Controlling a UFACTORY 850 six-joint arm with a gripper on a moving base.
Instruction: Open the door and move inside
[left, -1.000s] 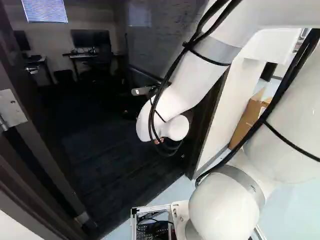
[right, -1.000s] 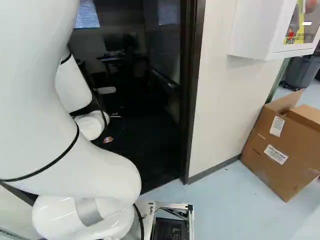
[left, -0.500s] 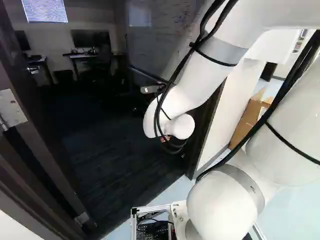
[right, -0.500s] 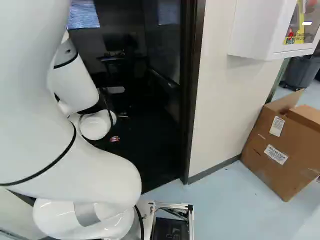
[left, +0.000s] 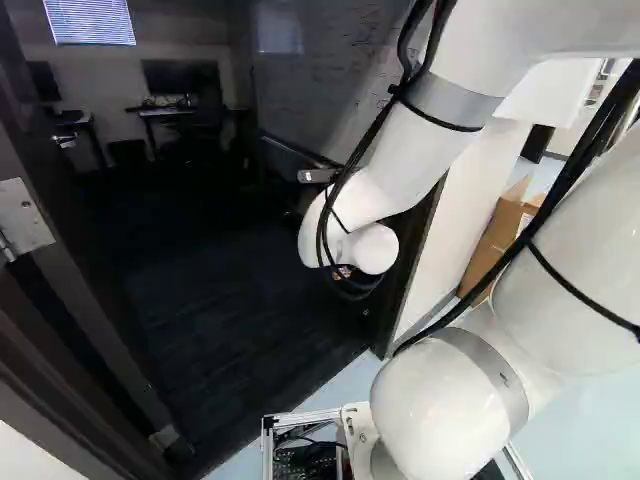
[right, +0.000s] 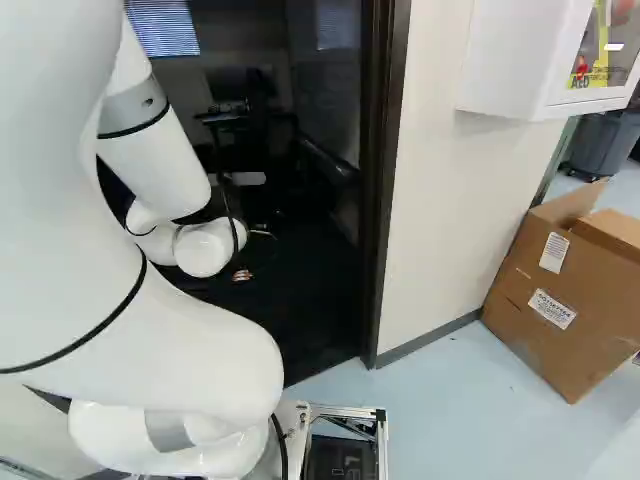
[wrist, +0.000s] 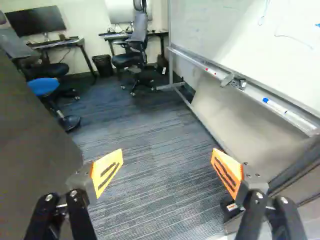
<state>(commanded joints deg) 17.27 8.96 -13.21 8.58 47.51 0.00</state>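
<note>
Wrist view: jaws stand open, empty. If I drive in crookedly, my arm (left: 405, 150) may strike the doorframe (right: 380, 200).

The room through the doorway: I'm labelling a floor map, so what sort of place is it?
Probably an office: it has a black monitor, a wheeled chair and a large whiteboard.

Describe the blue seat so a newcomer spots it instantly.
In the wrist view, find the open door. Just beyond its slanting edge, beside a dark office chair, is the blue seat, the only blue one among black seats.
</note>
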